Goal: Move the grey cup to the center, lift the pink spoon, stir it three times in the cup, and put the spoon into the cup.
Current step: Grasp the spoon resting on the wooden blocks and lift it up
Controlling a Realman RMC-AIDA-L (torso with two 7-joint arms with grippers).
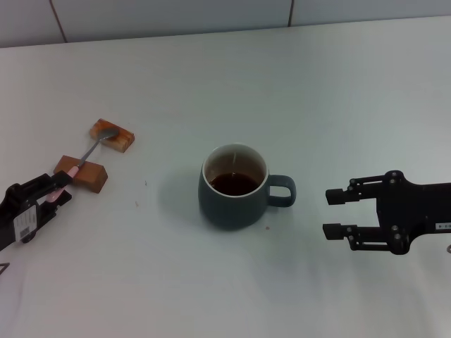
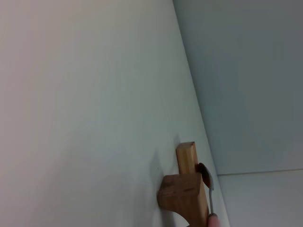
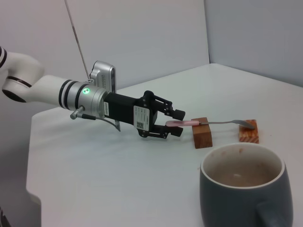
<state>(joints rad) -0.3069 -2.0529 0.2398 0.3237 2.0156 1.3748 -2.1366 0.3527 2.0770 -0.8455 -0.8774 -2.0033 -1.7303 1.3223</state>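
The grey cup stands mid-table with brown liquid inside, and its handle points toward my right gripper. That gripper is open, a short gap from the handle and touching nothing. In the right wrist view the cup fills the near corner. The pink spoon lies across two brown blocks, with its silver bowl on the far one. My left gripper is open at the table's left. Its fingers straddle the pink handle end with a gap on either side. The left wrist view shows the spoon's bowl.
The near brown block and the far brown block hold the spoon off the white table. A tiled wall edge runs along the back.
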